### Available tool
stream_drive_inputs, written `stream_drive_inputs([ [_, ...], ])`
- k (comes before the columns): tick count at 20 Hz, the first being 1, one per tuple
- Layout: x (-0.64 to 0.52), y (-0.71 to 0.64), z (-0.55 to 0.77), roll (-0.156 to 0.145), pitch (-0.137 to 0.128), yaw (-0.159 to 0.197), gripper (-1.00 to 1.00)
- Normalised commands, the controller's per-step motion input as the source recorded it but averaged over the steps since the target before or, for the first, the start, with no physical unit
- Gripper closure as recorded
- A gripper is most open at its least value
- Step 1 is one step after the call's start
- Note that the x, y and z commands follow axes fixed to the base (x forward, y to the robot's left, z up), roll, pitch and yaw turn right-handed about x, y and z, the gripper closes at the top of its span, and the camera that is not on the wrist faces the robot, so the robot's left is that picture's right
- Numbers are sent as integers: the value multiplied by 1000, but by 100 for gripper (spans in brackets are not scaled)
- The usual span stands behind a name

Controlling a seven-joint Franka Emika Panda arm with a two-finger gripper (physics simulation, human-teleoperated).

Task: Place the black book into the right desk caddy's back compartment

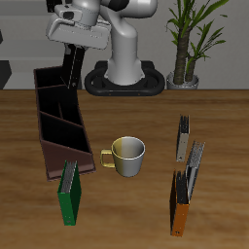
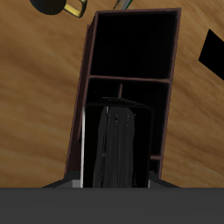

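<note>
My gripper (image 1: 70,51) is shut on the black book (image 1: 71,68) and holds it upright, hanging over the far end of the right desk caddy (image 1: 58,146), a long maroon-brown open box. The book's lower edge is at about the rim of the back compartment (image 1: 49,80). In the wrist view the black book (image 2: 118,144) sits between my fingers (image 2: 83,149), with the back compartment (image 2: 131,90) beneath it and a partition beyond. Whether the book touches the caddy floor is hidden.
A green book (image 1: 68,192) stands against the caddy's front end. A pale mug (image 1: 127,156) sits mid-table. An orange book (image 1: 178,204) and other upright books (image 1: 183,138) stand on the right side. A potted plant (image 1: 185,58) stands at the back.
</note>
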Motion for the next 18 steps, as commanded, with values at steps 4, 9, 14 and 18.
stream_drive_inputs([
  [4,-57,-124,47,-24,-14,-10,100],
  [9,4,-137,133,-23,-33,-30,100],
  [14,37,-40,-20,-4,-13,8,100],
  [18,83,-55,43,7,-41,39,100],
])
